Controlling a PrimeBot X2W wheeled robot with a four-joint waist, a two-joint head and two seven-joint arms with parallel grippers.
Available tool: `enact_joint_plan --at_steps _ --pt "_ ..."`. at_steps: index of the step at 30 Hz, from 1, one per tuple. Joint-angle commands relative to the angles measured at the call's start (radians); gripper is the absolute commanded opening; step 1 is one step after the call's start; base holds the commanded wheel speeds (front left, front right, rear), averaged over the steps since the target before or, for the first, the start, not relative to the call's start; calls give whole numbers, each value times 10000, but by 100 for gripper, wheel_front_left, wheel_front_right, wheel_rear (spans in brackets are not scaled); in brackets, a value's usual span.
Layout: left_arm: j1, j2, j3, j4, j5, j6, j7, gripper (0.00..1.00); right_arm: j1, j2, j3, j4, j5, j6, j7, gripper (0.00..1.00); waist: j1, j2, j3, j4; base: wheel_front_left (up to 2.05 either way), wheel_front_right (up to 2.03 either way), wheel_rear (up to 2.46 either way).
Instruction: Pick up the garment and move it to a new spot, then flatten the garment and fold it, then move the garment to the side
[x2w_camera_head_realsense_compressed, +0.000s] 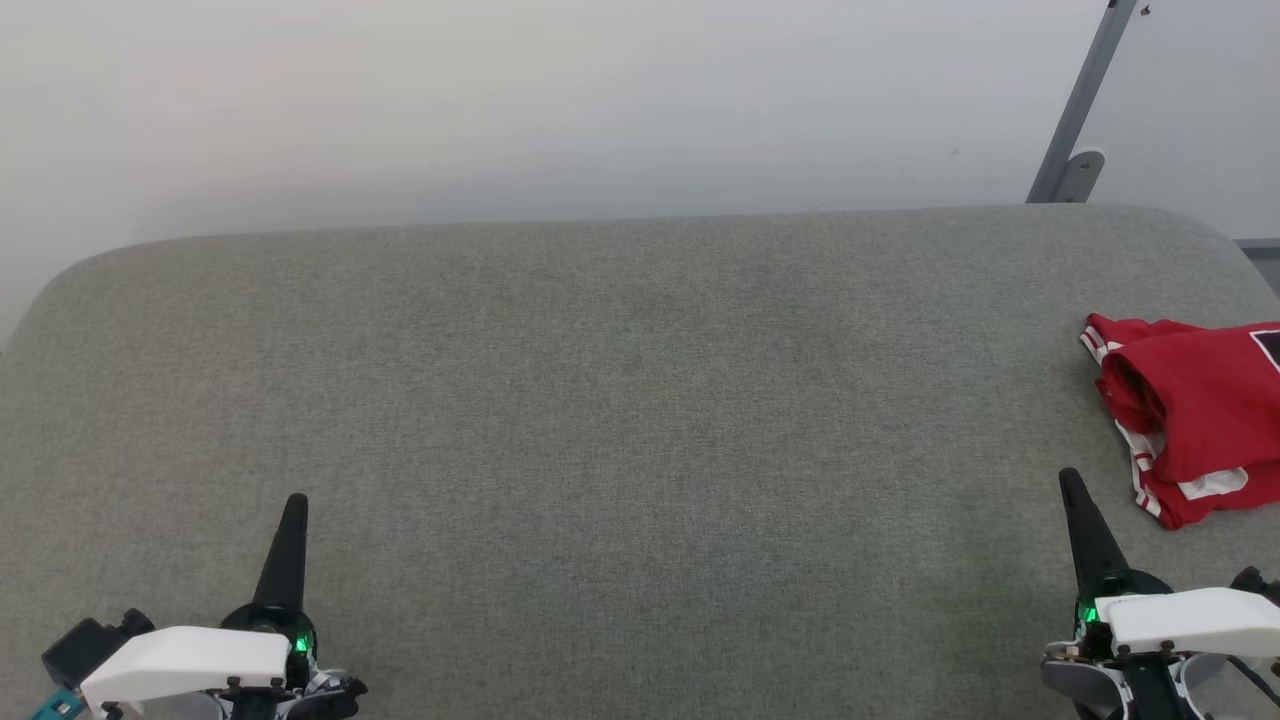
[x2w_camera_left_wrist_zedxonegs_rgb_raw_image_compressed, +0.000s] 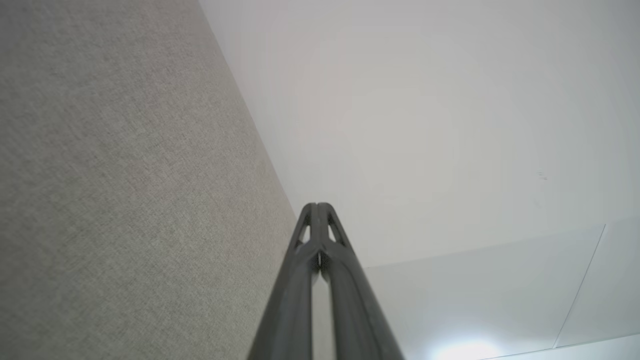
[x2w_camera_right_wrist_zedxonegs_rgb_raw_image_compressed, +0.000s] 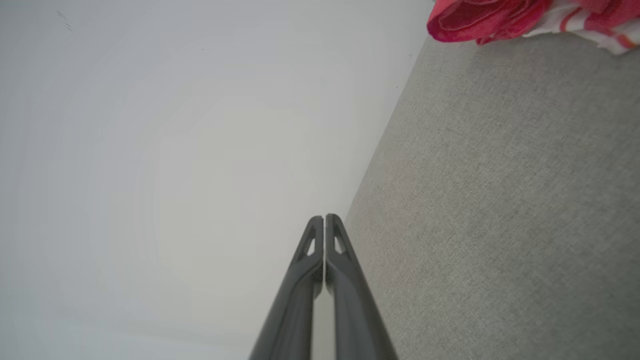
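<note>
My left gripper (x2w_camera_head_realsense_compressed: 296, 503) sits at lower left, fingers together, over a grey fabric-covered desk (x2w_camera_head_realsense_compressed: 640, 400) that runs to a pale wall (x2w_camera_head_realsense_compressed: 500, 100). A grey metal strut (x2w_camera_head_realsense_compressed: 1085, 100) leans at upper right. The folded red garment (x2w_camera_head_realsense_compressed: 1195, 420) lies at the frame's right edge, near my right gripper (x2w_camera_head_realsense_compressed: 1068, 478), whose fingers are likewise together.

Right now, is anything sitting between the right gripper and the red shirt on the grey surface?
Nothing visible does. The right gripper, fingers shut, is just short of the garment, which lies folded at the right edge of the grey surface. Bare grey fabric lies between them.
</note>
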Motion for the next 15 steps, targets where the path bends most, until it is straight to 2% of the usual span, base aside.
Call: enact_joint_plan --at_steps 1,15 --pt "-223 25 47 -32 -135 -39 62 0 -141 -53 21 -38 185 -2 77 0 0 -1 1 -4 0 0 0" --pt "-481 -94 66 140 -1246 -46 377 0 -375 -60 102 55 1379 -2 395 0 0 -1 29 -98 0 0 0"
